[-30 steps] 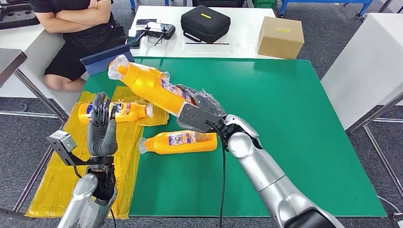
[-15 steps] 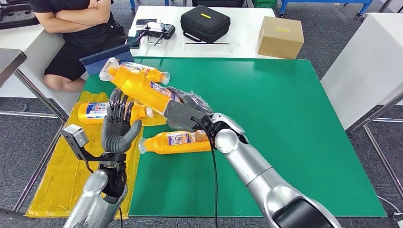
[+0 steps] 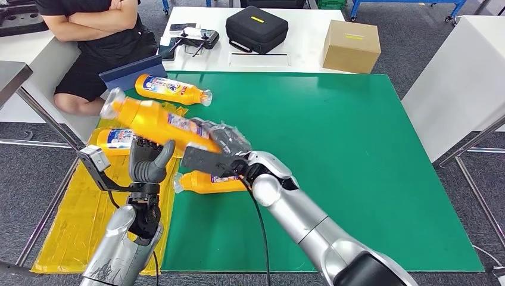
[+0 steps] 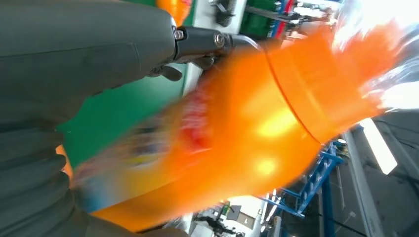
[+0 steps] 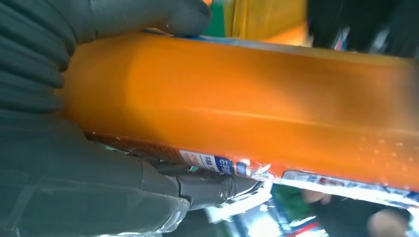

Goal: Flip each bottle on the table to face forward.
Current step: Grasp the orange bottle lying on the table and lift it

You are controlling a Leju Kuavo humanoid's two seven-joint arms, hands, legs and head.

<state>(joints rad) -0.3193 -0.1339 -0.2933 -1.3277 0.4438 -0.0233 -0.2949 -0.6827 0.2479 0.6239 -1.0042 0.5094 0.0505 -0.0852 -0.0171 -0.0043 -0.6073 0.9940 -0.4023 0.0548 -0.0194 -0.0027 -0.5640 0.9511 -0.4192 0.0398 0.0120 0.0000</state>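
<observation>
My right hand (image 3: 221, 143) grips one orange plastic bottle (image 3: 156, 123) mid-frame, off the green table (image 3: 357, 149); my left hand (image 3: 147, 162), fingers open, holds nothing. Three bottles lie unhandled.

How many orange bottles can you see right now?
4. One held up by the right hand, over the left hand: held bottle. One at the mat's far edge. One on the yellow sheet. One under the right arm. More could be hidden.

The head camera is looking down from high over the green table (image 3: 357, 155). Both wrist cameras are sitting right up against the lifted bottle (image 3: 156, 123), sharing it with the head view, blurred orange.
</observation>
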